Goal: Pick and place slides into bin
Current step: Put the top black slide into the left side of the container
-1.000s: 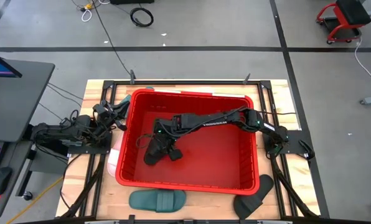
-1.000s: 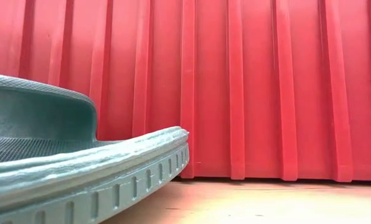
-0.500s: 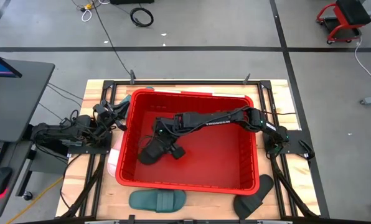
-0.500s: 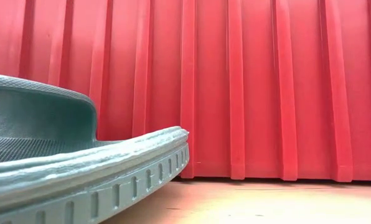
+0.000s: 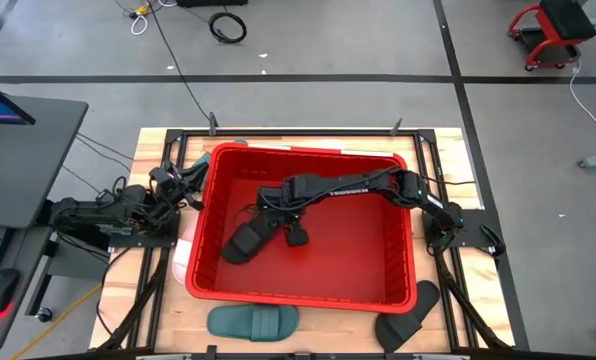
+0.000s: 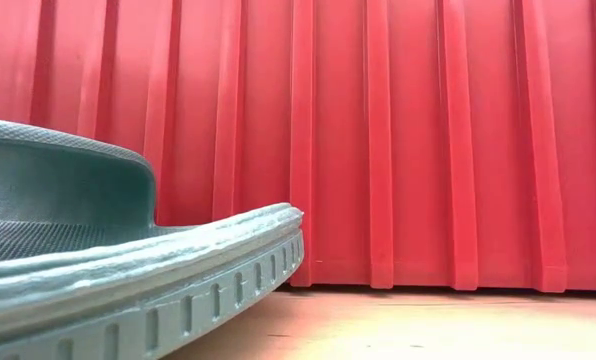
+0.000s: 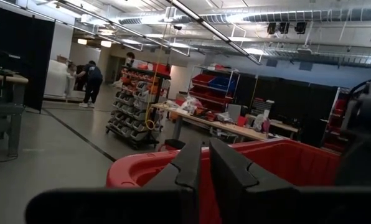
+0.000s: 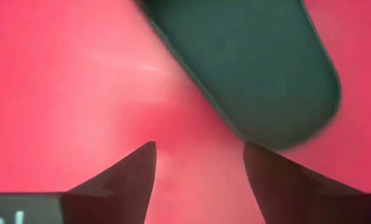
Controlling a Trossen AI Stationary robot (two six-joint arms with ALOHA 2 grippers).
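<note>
One bin point(image 5: 203, 275), red, centred on the bench point(image 5: 478, 300). Slides counted: five. One dark slide point(image 5: 246, 240) lies inside the bin on its floor, long axis diagonal, one end toward the bin's left near corner. One teal slide point(image 5: 254, 322) lies on the bench just outside the near wall, long axis parallel to it. One black slide point(image 5: 410, 317) sits by the near right corner. One pale slide point(image 5: 182, 257), mostly hidden, beside the left wall. Another teal one by the far left corner. Right hand point(image 5: 296, 236) inside the bin, fingers apart, empty, just beside the dark slide. Left hand point(image 7: 204, 171), closed, empty, waits left of the bin
</note>
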